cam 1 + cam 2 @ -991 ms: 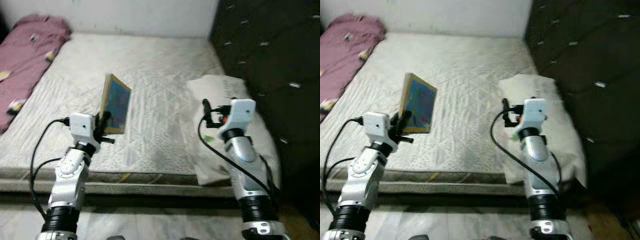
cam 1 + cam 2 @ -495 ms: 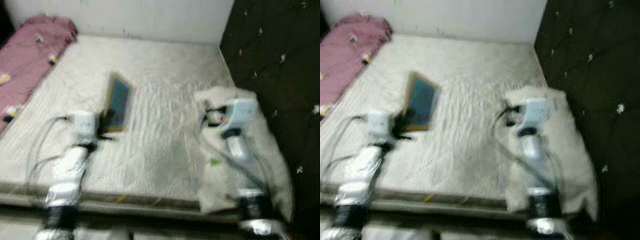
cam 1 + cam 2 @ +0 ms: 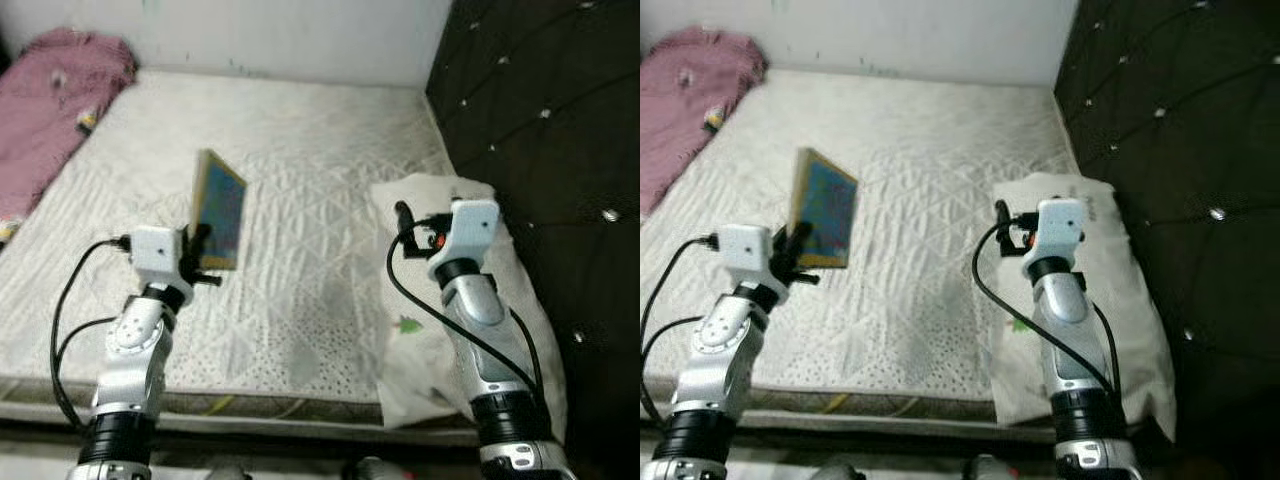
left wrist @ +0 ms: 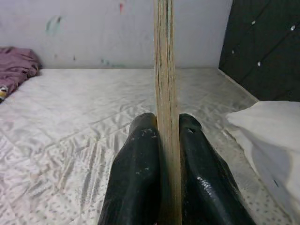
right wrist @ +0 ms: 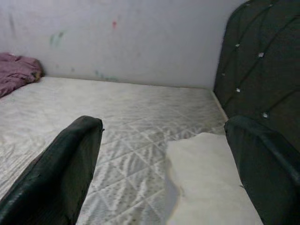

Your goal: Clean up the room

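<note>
Your left pincer (image 4: 166,140) clamps a thin blue-covered book (image 3: 220,208), holding it upright above the white quilted mattress (image 3: 300,150). Your right pincer (image 5: 164,159) hangs with its fingers spread wide, over a white pillow (image 3: 440,200) beside the dark tufted headboard (image 3: 540,100). A pink blanket (image 3: 50,90) lies at the far left.

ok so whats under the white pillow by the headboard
The white pillow lies on the quilted mattress beside the dark headboard, its near end hanging past the mattress edge. Anything beneath it is covered. The right gripper hovers open above it.
</note>
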